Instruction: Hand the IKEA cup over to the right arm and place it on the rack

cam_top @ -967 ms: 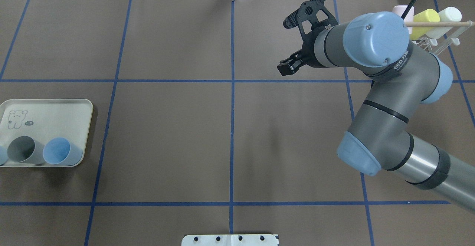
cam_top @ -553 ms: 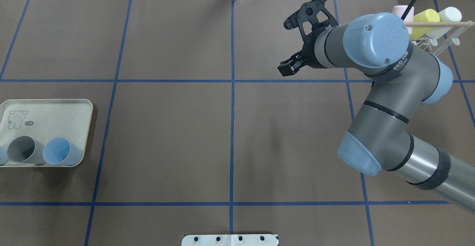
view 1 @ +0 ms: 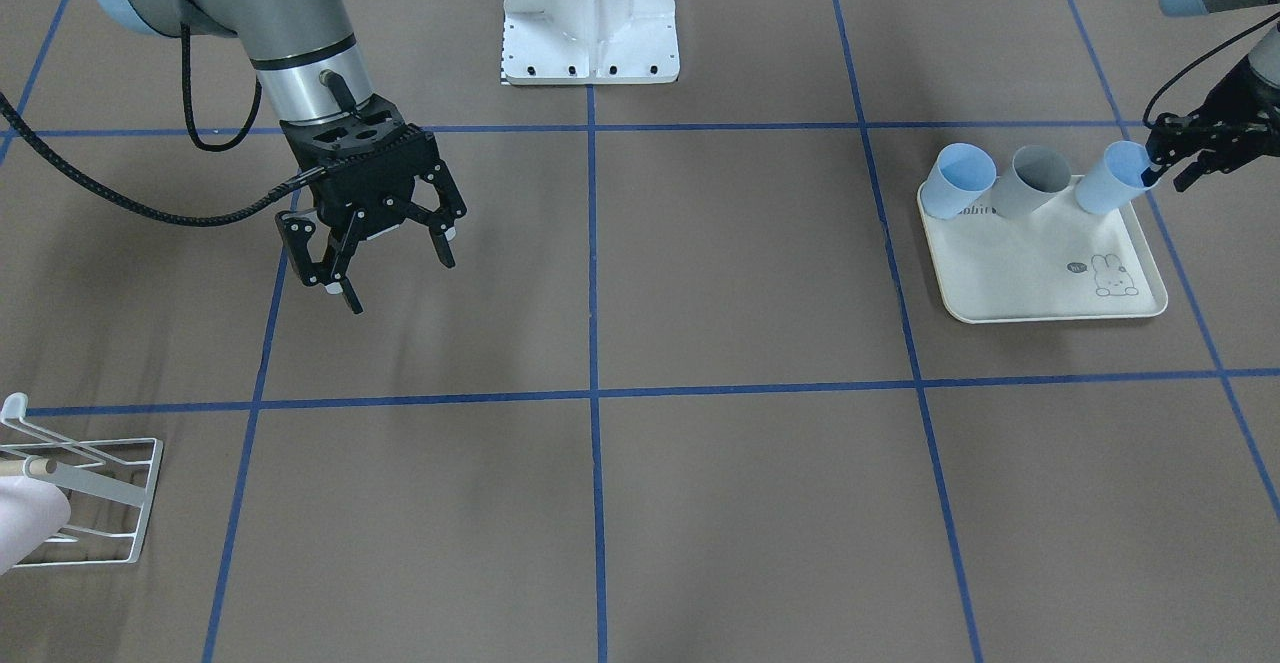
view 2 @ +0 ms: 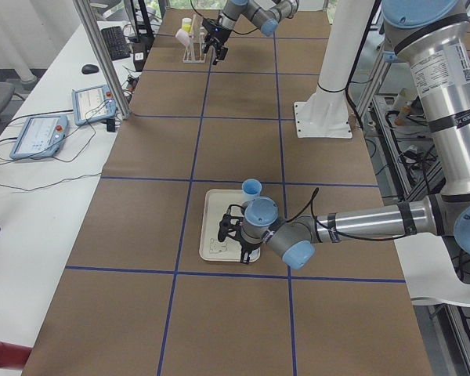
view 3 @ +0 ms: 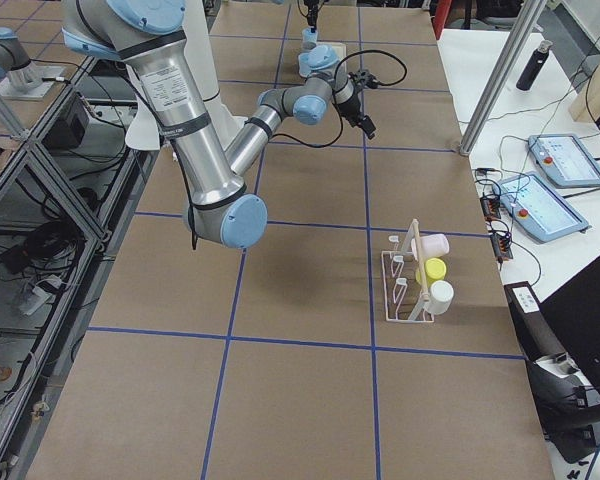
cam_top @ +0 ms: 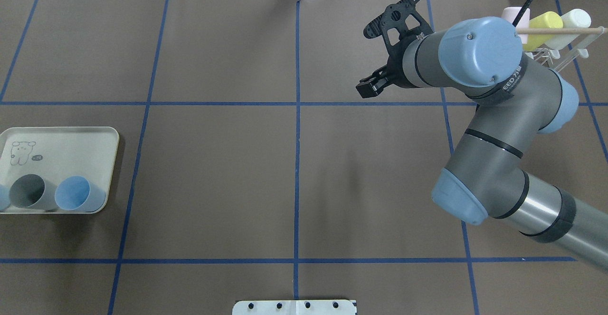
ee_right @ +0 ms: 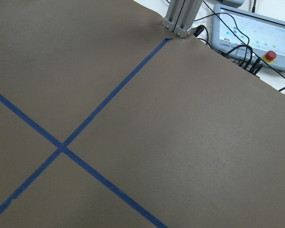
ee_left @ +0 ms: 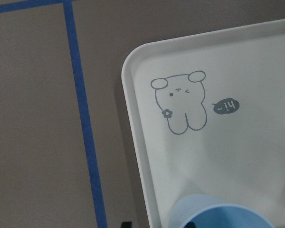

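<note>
Three IKEA cups stand upright along the robot-side edge of the cream tray (view 1: pixel 1040 273): a blue cup (view 1: pixel 958 179), a grey cup (view 1: pixel 1030 181) and a light blue cup (view 1: pixel 1105 188). My left gripper (view 1: pixel 1165 178) is at the rim of the light blue cup (ee_left: pixel 223 216), its fingers partly open and closing. It is outside the overhead view. Over bare table, my right gripper (view 1: pixel 395 278) hangs open and empty, well away from the rack (view 1: pixel 100 503). That white wire rack (cam_top: pixel 565 44) stands at the table's far right.
On the rack lie a pink cup (cam_top: pixel 515 15), a yellow cup (cam_top: pixel 544 27) and a white cup (cam_top: pixel 572 25) under the wooden dowel (cam_top: pixel 560 31). The robot's white base (view 1: pixel 590 13) stands at mid table edge. Operator tablets (view 3: pixel 550 185) sit beyond the table.
The right gripper has shifted only very slightly. The tray and its cups look the same in the overhead view.
</note>
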You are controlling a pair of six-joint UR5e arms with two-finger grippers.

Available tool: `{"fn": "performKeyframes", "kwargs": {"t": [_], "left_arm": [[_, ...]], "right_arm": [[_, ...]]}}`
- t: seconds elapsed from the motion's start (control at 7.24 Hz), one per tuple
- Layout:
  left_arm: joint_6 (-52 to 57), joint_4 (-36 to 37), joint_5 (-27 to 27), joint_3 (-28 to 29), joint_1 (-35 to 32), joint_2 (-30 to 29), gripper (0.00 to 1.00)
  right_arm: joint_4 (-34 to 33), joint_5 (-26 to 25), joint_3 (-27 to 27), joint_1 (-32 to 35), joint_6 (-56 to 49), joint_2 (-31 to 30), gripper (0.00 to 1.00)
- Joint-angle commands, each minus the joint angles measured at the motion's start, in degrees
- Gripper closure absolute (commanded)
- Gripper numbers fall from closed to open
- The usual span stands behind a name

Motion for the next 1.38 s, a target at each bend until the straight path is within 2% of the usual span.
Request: {"fn": "performKeyframes", "kwargs": {"t": [0.0, 0.14, 0.28, 0.55, 0.83, 0.97, 1.11, 1.24], "left_arm": [[0.0, -0.1, -1.5, -0.1, 0.0, 0.0, 0.76], [0.0, -0.1, -1.6, -0.1, 0.0, 0.0, 0.90], [0.0, 0.0, -3.1, -0.3, 0.0, -0.1, 1.00], [0.0, 0.5, -9.0, -0.5, -1.6, -0.3, 1.00], [0.0, 5.5, -10.1, -1.4, -10.7, -4.4, 1.00], [-0.1, 12.3, -12.8, -4.0, -14.9, -7.6, 1.00], [-1.6, 21.7, -14.6, -8.3, -17.8, -11.2, 1.00], [-8.3, 29.7, -15.1, -13.4, -17.8, -15.4, 1.00]], "right_arm": [[0.0, 0.0, -0.1, 0.0, 0.0, 0.0, 0.00], [0.0, -0.1, -0.1, -0.1, 0.0, 0.1, 0.00], [0.1, -0.2, -0.1, -0.1, 0.0, 0.2, 0.00], [0.8, -0.4, -0.3, -0.8, -0.5, 0.4, 0.00], [1.1, -0.8, -0.5, -1.2, -1.1, 2.4, 0.00], [2.4, -2.6, -0.6, -2.8, -1.9, 4.0, 0.01], [9.4, -4.9, -1.6, -4.9, -1.9, 4.0, 0.01], [17.9, -7.4, -4.2, -7.1, -2.1, 4.0, 0.01]]}}
